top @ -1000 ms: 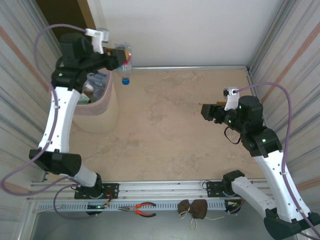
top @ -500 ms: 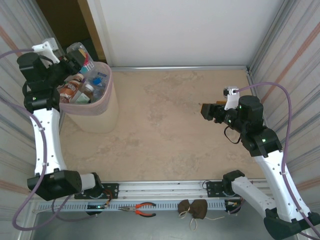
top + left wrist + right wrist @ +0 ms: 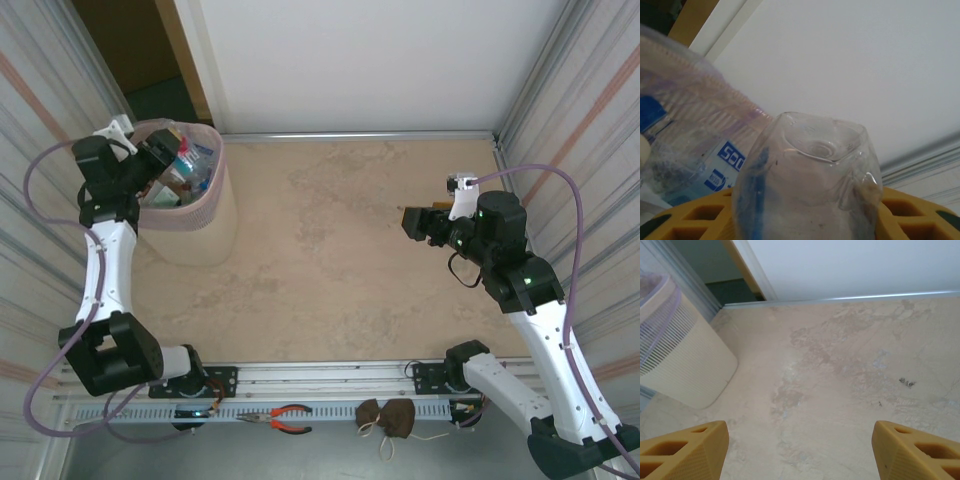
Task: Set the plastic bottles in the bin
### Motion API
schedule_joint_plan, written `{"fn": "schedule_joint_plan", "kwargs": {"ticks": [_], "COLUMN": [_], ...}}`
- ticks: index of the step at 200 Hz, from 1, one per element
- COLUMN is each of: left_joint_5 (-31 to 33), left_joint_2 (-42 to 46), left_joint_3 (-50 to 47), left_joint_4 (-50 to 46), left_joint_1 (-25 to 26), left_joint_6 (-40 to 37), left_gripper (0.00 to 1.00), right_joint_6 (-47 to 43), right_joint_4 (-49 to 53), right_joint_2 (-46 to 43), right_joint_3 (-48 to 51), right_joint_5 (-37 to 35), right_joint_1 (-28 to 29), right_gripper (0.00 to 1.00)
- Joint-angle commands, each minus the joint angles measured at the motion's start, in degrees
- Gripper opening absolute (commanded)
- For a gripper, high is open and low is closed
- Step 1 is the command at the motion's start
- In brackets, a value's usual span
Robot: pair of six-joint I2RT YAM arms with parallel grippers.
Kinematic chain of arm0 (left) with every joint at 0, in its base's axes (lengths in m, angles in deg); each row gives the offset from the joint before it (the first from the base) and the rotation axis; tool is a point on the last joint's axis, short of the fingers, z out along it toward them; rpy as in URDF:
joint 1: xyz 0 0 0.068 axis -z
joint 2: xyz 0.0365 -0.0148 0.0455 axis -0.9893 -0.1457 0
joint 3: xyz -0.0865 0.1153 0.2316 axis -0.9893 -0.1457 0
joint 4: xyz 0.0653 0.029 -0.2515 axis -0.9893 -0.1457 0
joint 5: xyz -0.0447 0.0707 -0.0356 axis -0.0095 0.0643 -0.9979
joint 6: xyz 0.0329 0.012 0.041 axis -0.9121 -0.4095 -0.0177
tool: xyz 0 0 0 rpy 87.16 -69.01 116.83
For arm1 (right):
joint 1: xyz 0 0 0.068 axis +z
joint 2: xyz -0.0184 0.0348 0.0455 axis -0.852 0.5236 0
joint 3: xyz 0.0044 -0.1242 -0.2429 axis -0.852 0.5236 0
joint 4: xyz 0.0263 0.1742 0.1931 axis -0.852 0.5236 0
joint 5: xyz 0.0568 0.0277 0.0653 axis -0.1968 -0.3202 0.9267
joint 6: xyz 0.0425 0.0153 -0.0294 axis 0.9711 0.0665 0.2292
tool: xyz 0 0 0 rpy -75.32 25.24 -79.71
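Note:
The pale pink bin (image 3: 205,225) stands at the back left of the table, and several plastic bottles (image 3: 188,165) lie in it. My left gripper (image 3: 157,162) hangs over the bin's left rim, shut on a clear plastic bottle. In the left wrist view that clear bottle (image 3: 810,185) points base-first at the camera between the yellow fingers (image 3: 920,215), with the bin's rim (image 3: 695,90) and a blue-labelled bottle (image 3: 722,162) behind it. My right gripper (image 3: 412,222) hovers at mid right, open and empty (image 3: 800,445). The bin (image 3: 685,360) lies far to its left.
White walls close the table at the back and pale striped curtains line both sides. A dark doorway opens behind the bin. Red-handled pliers (image 3: 285,418) and a brown pouch (image 3: 388,418) lie on the front rail, by the arm bases.
My left arm swung the clear bottle from right of the bin, across it to its left side, then lowered it into the bin's mouth. The right arm stayed still.

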Motion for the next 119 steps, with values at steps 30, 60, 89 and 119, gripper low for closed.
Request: {"fn": "schedule_joint_plan", "kwargs": {"ticks": [30,60,89,119], "left_joint_5": [2.6,6.1,6.9,4.2], "left_joint_2": [3.4,6.9,7.9,5.7], "left_joint_3": [-3.9,-0.8,4.3,10.5], "left_joint_4": [2.7,-3.9,-10.6,-16.6], "left_joint_1": [-0.6,-0.7,-1.0,-1.1], "left_joint_6": [0.2,-5.5,-11.1,-16.3], "left_gripper": [0.62,0.74,0.77,0.74], "right_joint_6": [1.1,1.1,1.1,1.1], "right_joint_4": [-0.5,-0.5,-0.4,-0.6], "right_joint_2": [-0.3,-0.2,-0.2,-0.2], "right_joint_3": [0.3,0.2,0.2,0.3], "right_joint_5": [0.3,0.4,0.3,0.4], "right_joint_1": [0.0,0.0,0.0,0.0], "right_gripper": [0.74,0.74,0.74,0.74]}}
